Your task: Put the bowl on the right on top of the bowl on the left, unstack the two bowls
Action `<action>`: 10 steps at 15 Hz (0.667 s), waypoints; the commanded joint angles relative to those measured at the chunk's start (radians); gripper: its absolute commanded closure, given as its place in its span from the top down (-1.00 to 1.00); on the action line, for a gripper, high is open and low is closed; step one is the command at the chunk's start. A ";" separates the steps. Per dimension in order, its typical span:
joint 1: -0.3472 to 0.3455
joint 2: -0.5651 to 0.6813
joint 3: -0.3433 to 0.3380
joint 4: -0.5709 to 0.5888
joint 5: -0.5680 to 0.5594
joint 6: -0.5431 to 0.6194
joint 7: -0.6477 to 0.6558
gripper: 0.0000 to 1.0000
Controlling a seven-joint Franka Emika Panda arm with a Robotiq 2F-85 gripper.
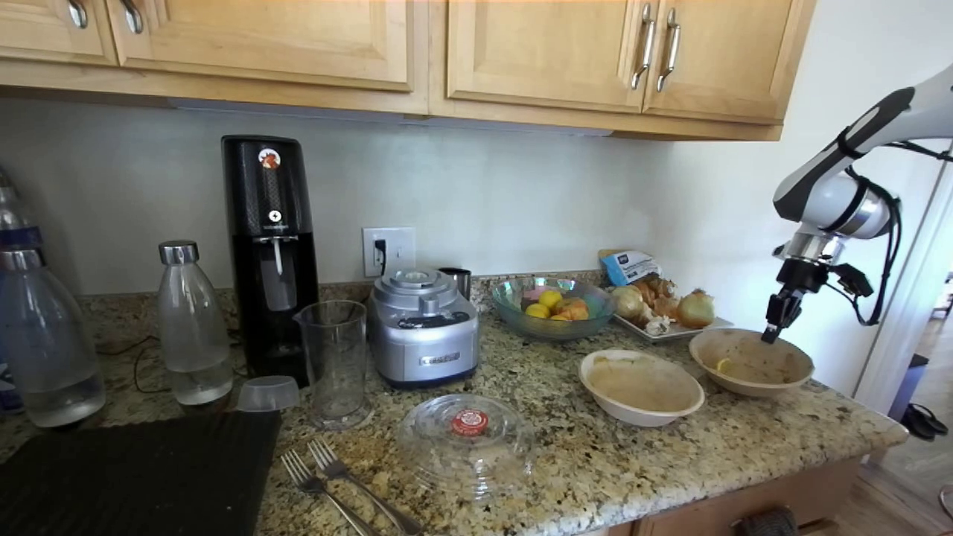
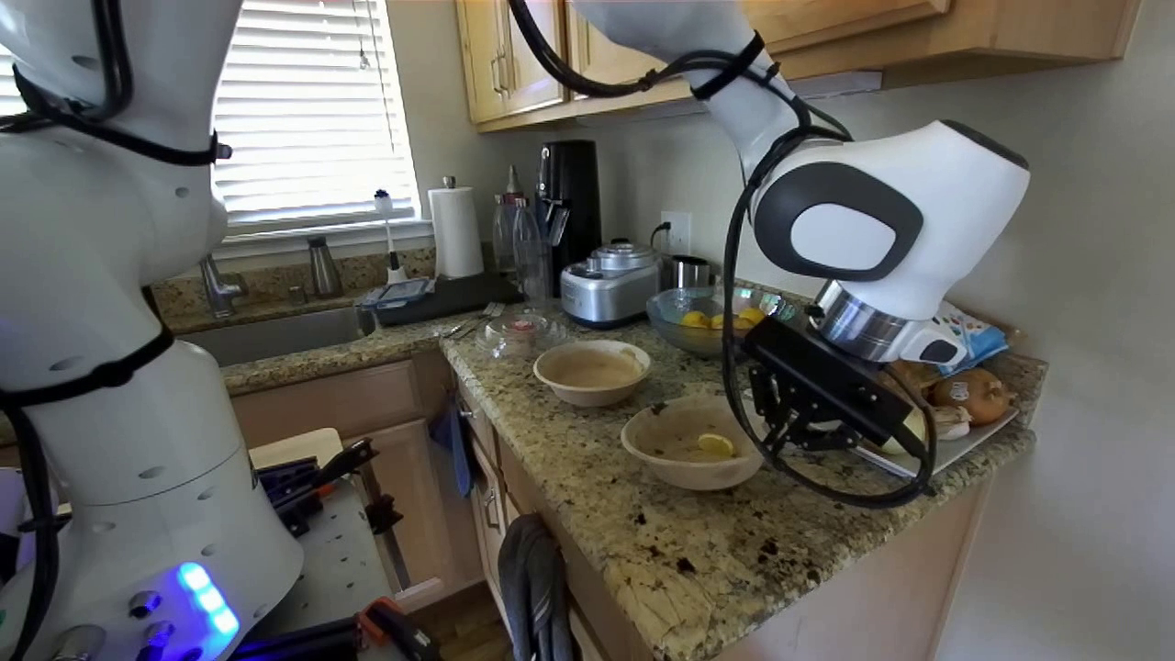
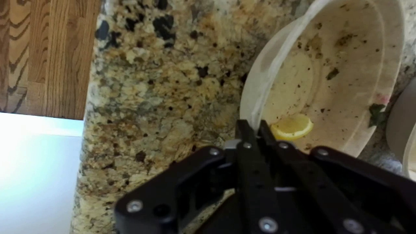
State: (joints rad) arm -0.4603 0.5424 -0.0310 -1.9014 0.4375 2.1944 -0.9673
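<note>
My gripper point(image 3: 254, 126) is shut on the rim of the right bowl point(image 3: 351, 78), one finger outside the wall and one inside. That bowl, pale beige and wide, holds a lemon wedge point(image 3: 292, 126) and dark food bits. In an exterior view the gripper point(image 1: 771, 335) reaches down to the rim of this right bowl point(image 1: 782, 363), which appears to rest on the counter. Beside it stands the matching left bowl point(image 1: 644, 383), upright, with food residue inside. The wrist view shows only a slice of the left bowl point(image 3: 398, 126). In an exterior view cables partly cover the gripper.
Behind the bowls are a glass fruit bowl point(image 1: 506, 316) and a tray point(image 1: 715, 324) of onions. A clear plastic lid point(image 1: 432, 439) lies past the left bowl, near a food processor point(image 1: 424, 350). The granite counter point(image 2: 698, 560) ends close by the right bowl.
</note>
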 commanded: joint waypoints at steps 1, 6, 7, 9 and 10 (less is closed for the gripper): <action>-0.012 -0.064 -0.002 -0.026 0.061 -0.085 0.036 -0.87; -0.013 -0.102 -0.009 -0.024 0.156 -0.196 0.020 -0.87; -0.013 -0.107 -0.013 -0.020 0.172 -0.229 0.013 -0.86; -0.011 -0.120 -0.024 -0.018 0.202 -0.281 0.007 -0.88; -0.011 -0.128 -0.030 -0.020 0.221 -0.305 0.001 -0.87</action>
State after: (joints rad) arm -0.4606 0.4654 -0.0446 -1.8997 0.6043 1.9712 -0.9569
